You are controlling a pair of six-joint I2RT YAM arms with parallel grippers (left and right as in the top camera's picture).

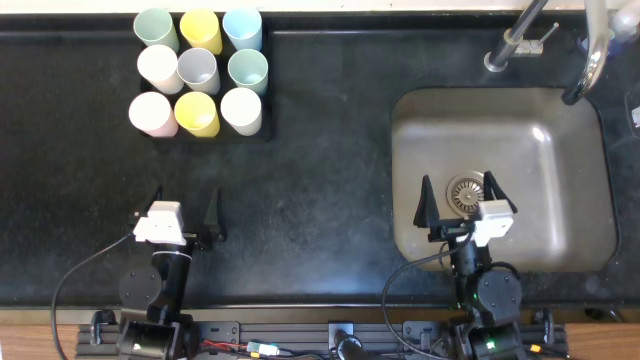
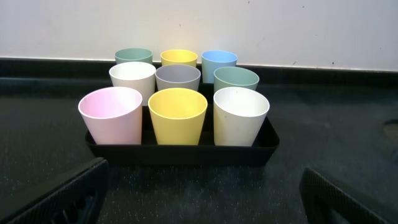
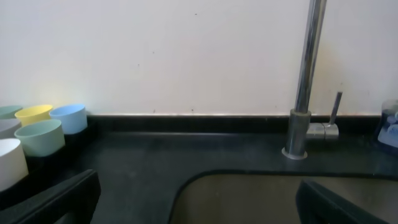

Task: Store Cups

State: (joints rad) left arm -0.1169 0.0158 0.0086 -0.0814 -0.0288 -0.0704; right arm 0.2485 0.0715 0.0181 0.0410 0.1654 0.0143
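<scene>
I count nine cups, all upright with mouths open, packed three by three in one black tray [image 2: 180, 152] at the upper left of the top view, close against the back wall. By colour: two green cups [image 1: 155, 27] [image 1: 247, 70], two yellow cups [image 1: 200, 28] [image 1: 197, 113], two white cups [image 1: 160, 67] [image 1: 241, 110], one blue cup [image 1: 242, 27], one grey cup [image 1: 198, 70] and one pink cup [image 1: 152, 113]. The grey one sits in the middle of the grid, and the pink one is at the corner nearest my left arm. Neighbouring cups stand just beside one another.

My left hand [image 1: 186, 198] is at the lower left of the top view, over the dark counter [image 1: 320, 180], its two fingers spread wide with nothing between them. It faces the tray and is well apart from it.

My right hand [image 1: 459, 185] is at the lower right, over the one steel sink [image 1: 560, 150] near its drain [image 1: 466, 193], fingers likewise spread and holding nothing. One faucet [image 1: 515, 40] stands behind the sink at the upper right.
</scene>
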